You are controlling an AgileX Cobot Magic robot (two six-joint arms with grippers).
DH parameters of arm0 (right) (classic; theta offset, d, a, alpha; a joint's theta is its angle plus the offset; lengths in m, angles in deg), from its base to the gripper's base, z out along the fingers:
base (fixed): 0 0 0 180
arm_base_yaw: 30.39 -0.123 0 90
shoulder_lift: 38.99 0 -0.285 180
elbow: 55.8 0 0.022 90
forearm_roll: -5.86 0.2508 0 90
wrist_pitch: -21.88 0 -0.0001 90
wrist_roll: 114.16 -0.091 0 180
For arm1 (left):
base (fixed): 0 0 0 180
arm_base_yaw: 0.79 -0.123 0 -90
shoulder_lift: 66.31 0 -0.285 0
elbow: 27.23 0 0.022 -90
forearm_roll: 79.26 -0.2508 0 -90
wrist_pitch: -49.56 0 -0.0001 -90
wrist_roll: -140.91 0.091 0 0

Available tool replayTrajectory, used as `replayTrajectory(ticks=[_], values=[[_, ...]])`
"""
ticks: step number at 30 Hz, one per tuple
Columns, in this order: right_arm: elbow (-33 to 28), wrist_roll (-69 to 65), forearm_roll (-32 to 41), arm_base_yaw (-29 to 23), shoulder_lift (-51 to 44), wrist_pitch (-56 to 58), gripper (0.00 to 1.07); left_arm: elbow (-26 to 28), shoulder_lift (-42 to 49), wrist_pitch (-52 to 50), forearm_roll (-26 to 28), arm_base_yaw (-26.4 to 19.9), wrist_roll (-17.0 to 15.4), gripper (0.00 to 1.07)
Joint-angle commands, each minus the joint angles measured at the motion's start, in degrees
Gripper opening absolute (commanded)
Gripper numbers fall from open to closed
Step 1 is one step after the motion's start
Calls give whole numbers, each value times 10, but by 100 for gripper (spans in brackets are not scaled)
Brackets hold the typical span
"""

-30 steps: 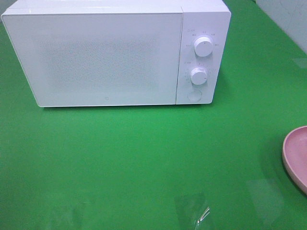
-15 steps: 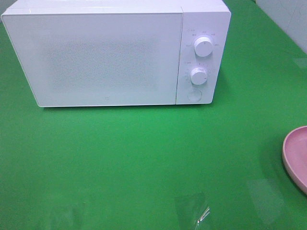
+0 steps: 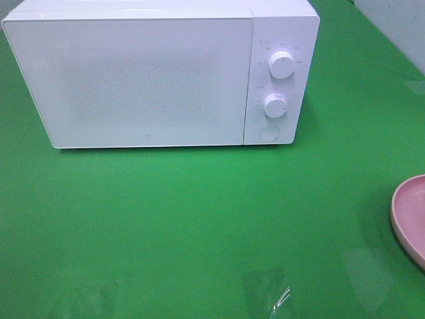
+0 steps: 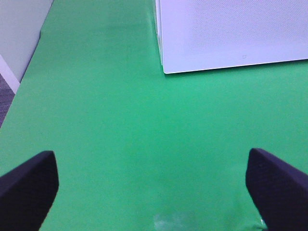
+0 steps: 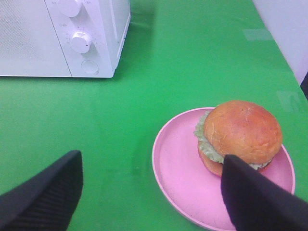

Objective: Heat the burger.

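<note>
We find the microwave (image 3: 159,73) shut; both hands, left hand (image 4: 154,185) and right hand (image 5: 151,192), gape empty. We judge door-opening comes next, the burger (image 5: 239,134) untouched.

A bright green surface (image 3: 199,219) is spread across nearly the whole exterior high view, and soft glare from overhead light is reflected on it near the front edge. Beyond the far right corner of the surface, a pale tiled wall (image 3: 398,26) is seen. In the left wrist view, the left edge of the surface is bordered by a light grey-green panel (image 4: 21,33), and a strip of dark grey floor (image 4: 5,96) is visible below a white skirting. In the right wrist view, a pale wall (image 5: 288,29) is seen beyond the right edge.
</note>
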Motion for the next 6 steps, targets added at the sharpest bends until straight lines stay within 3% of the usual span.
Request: replayTrajectory(ticks=[1,6], values=[[1,1,3,3,-14,-5,76,-1,15,1,2,1,-5,98],[1,1,3,3,-14,-5,76,-1,15,1,1,1,-5,98]])
